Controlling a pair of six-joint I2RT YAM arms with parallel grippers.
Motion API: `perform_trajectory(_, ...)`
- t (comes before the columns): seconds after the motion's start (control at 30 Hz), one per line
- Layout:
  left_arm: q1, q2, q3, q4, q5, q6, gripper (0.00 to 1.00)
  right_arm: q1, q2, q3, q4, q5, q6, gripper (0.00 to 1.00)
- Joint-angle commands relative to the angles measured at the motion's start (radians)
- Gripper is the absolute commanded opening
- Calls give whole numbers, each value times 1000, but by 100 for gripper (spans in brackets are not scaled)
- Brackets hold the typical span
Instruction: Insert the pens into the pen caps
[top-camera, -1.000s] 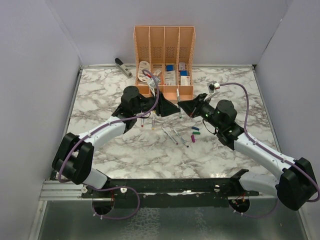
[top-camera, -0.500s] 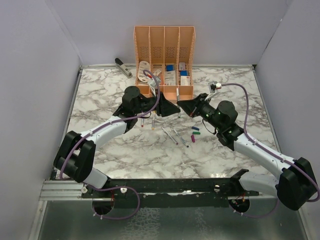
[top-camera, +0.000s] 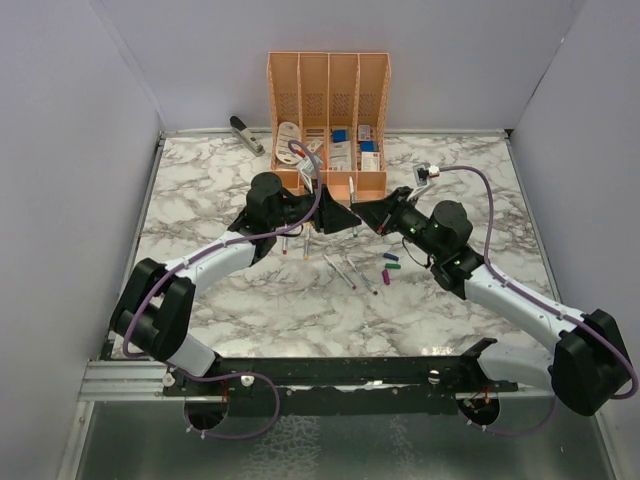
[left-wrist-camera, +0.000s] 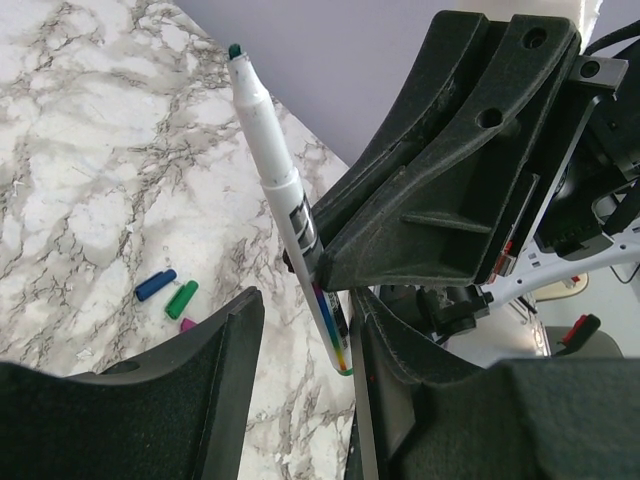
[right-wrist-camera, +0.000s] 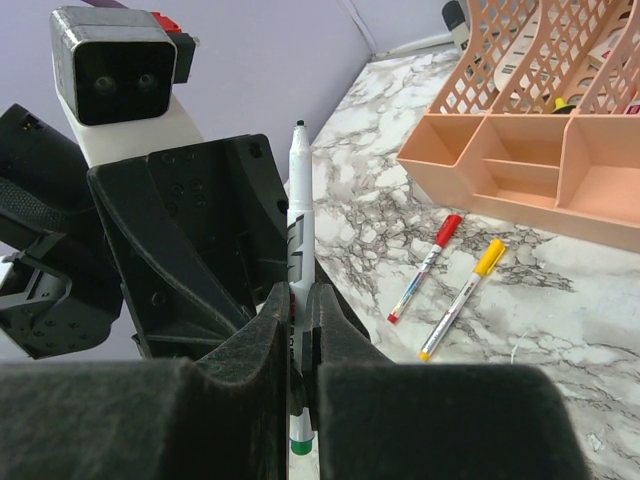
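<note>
One white green-tipped plastic pen (right-wrist-camera: 298, 200) | pinched upright by right gripper (right-wrist-camera: 300, 305) | left gripper (left-wrist-camera: 303, 325) spread, fingers flanking pen's lower end

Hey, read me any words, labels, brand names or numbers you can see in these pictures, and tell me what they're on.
No text is legible.
Raised pen: black label with pale marks, too blurred to read.
Boxes in the peach organizer: blue and white labels, too small to read.
Red-capped pen and yellow-capped pen: barrel print too small to read.
</note>
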Motion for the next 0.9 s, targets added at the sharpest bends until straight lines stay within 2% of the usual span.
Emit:
perform_trajectory(0.0,-3,15,33,51,-4,-12,40,2,4,-9,39,-25,9,1)
perform_trajectory(0.17,-3,26,38,63,-6,-22,31,1,14,-6,40,-32,11,1)
perform_trajectory(0.27,-3,35,43,67,-6,-28,19,2,16,-6,41,-36,11,1)
perform_trajectory(0.37,-3,39,41,69,-10,-32,0,2,16,-5,33,-36,8,1)
perform_trajectory(0.67,-3,42,9,69,-17,-37,0,2,-37,26,-47,24,-92,3)
perform_trajectory(0.73,-2,36,-10,65,-23,-36,0,2,-61,40,-75,64,-125,8)
perform_trajectory(0.87,2,11,-49,30,-45,-11,0,2,-128,59,-129,198,-179,11)
